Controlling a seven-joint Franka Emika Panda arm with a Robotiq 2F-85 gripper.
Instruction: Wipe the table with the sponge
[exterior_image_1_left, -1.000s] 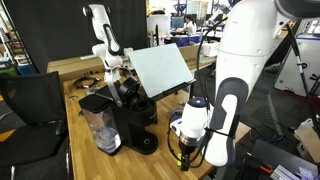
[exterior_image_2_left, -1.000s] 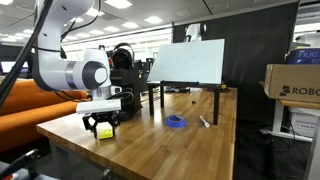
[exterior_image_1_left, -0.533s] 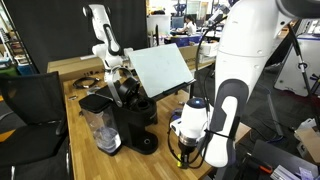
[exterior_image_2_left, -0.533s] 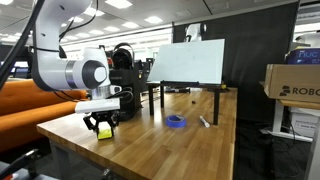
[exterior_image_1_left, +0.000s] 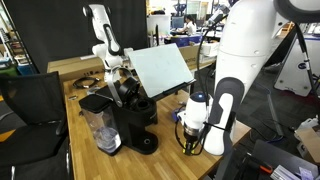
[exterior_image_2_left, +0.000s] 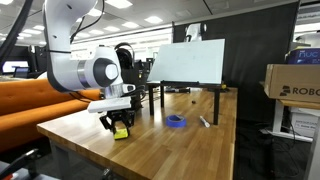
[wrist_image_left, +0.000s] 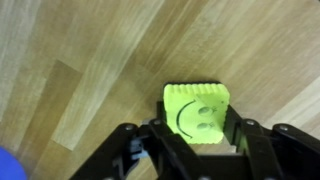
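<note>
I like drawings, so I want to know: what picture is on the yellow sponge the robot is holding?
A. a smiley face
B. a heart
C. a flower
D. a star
A. In the wrist view, the sponge held in the gripper has a dark curved mouth and eye marks on its top, which make a smiley face.

a robotics lab in an open office: ceiling light panels (exterior_image_2_left: 150, 18), black curtain (exterior_image_2_left: 262, 40), whiteboard (exterior_image_2_left: 190, 63), cardboard box marked "robo" (exterior_image_2_left: 292, 95), second robot arm (exterior_image_1_left: 100, 25).
</note>
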